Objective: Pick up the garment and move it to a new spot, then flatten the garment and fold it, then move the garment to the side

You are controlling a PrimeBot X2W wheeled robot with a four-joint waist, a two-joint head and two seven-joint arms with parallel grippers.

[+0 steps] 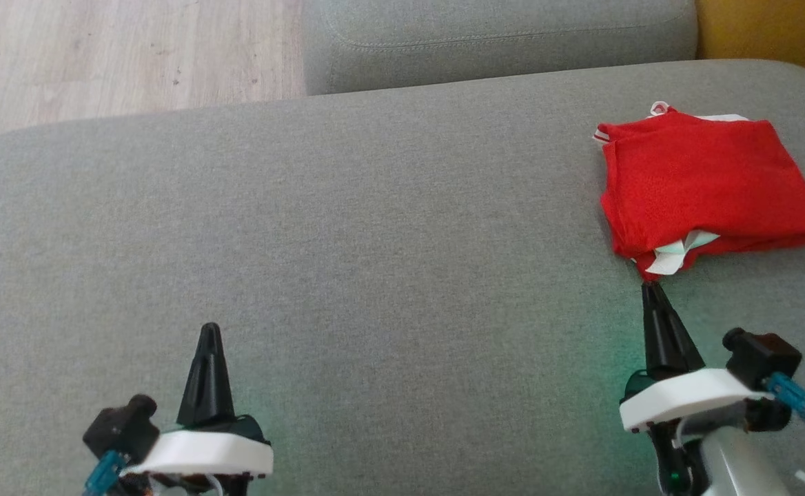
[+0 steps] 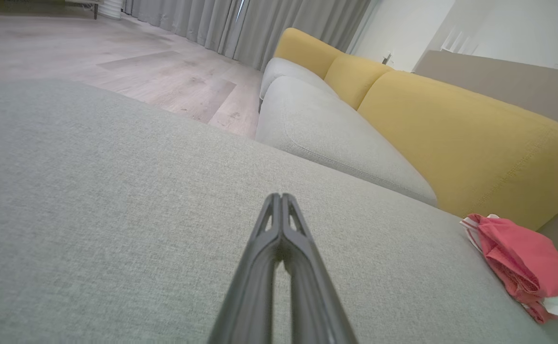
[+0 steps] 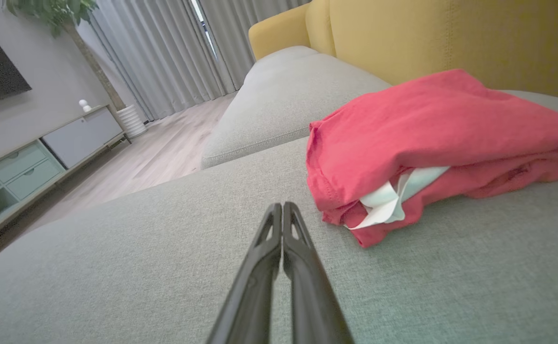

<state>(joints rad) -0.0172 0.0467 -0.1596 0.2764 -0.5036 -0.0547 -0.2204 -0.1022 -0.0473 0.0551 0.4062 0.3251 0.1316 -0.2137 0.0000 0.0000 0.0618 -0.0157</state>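
At the left, the left gripper is seen over the bare grey sofa cushion, its fingers pressed together on nothing. The right gripper is likewise closed and empty, just beside the garment. The red garment is laid folded near the cushion's right edge, so the task is judged practically finished.

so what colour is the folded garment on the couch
Red, with a bit of white trim poking out; the garment shows best in the right wrist view.
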